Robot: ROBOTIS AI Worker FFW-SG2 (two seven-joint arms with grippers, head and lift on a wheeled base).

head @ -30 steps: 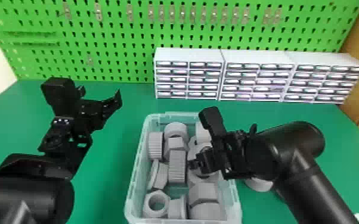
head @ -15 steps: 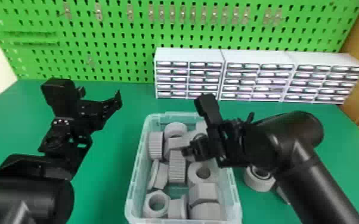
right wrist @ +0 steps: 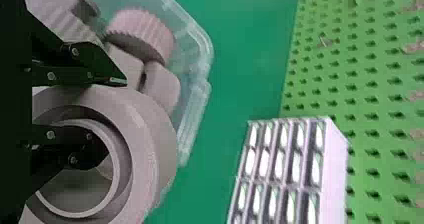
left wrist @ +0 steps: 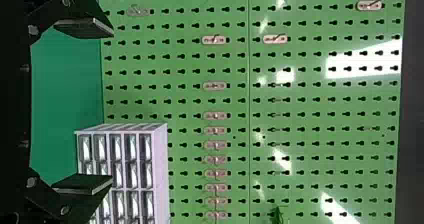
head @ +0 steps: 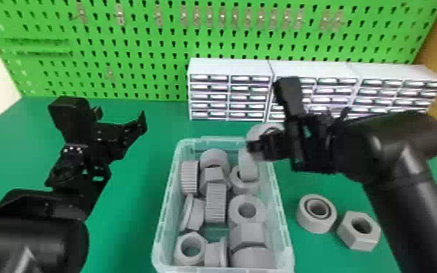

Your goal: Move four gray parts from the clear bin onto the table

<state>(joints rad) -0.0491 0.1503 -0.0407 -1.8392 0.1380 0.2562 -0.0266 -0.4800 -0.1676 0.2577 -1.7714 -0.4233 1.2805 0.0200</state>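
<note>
No words, numbers or signs are legible on the white drawer cabinets (head: pixel 315 70) at upper right, the green pegboard (head: pixel 138 43) behind them or elsewhere.

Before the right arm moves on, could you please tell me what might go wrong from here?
The right gripper pinches the ring by one side of its wall, so it might tilt or slip. Dropped near the edge of the bin, it could strike the rim. On the table, a nut and a round part lie close together; a careless release there could knock them.
</note>
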